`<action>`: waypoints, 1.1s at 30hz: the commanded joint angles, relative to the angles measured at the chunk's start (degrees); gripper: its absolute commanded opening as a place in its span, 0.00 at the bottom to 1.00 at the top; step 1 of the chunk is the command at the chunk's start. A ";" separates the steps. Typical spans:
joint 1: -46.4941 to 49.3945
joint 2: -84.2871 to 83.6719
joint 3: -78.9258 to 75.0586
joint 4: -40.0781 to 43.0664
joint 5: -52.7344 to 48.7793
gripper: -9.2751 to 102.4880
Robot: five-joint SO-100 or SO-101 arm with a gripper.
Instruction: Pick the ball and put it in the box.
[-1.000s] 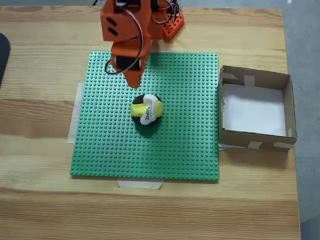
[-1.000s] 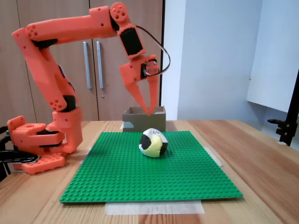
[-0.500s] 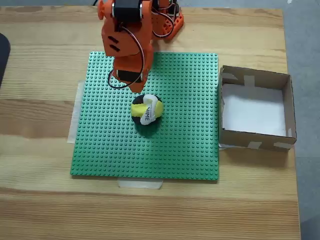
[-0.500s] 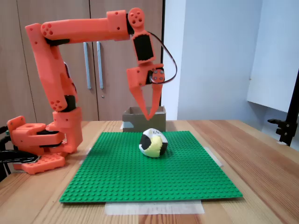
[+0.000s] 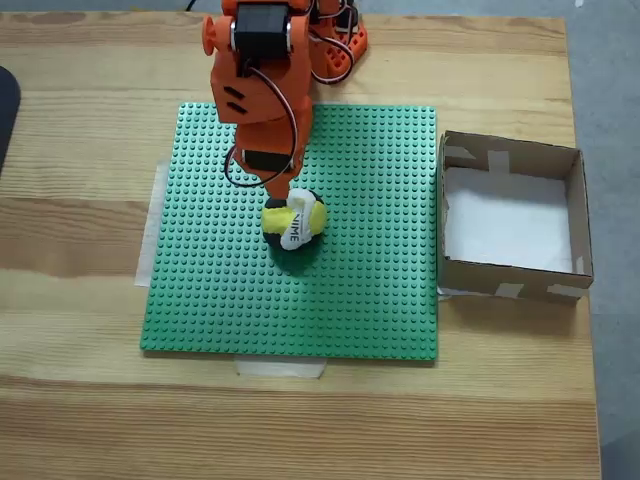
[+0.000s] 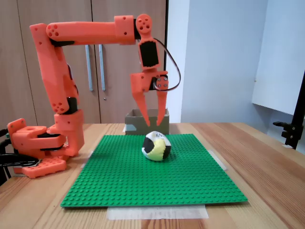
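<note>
Green studded baseplate (image 5: 350, 300) taped to wooden table (image 5: 80, 400).

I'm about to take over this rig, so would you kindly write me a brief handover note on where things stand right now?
End effector: open, pointing down, empty, poised just above the ball without touching it.
Ball: resting near the middle of the green studded baseplate.
Box: on the wooden table just off the baseplate's right edge in the top-down fixed view, nothing inside.
Done: arm lined up over the ball.
Left: descend, grasp, lift, carry to the box, release.
</note>
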 commanded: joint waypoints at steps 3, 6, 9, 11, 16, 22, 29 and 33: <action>-0.35 0.26 -0.53 0.62 -1.67 0.31; -0.44 0.26 0.44 0.70 -1.76 0.38; -0.44 0.26 1.32 0.79 -2.02 0.42; -0.44 0.26 2.11 0.70 -2.29 0.46; -0.44 0.70 3.78 0.35 -2.46 0.51; -0.79 0.35 5.89 -0.35 -2.46 0.54; -2.02 0.26 9.49 -3.43 -2.81 0.52; -2.81 0.18 11.60 -5.27 -2.81 0.52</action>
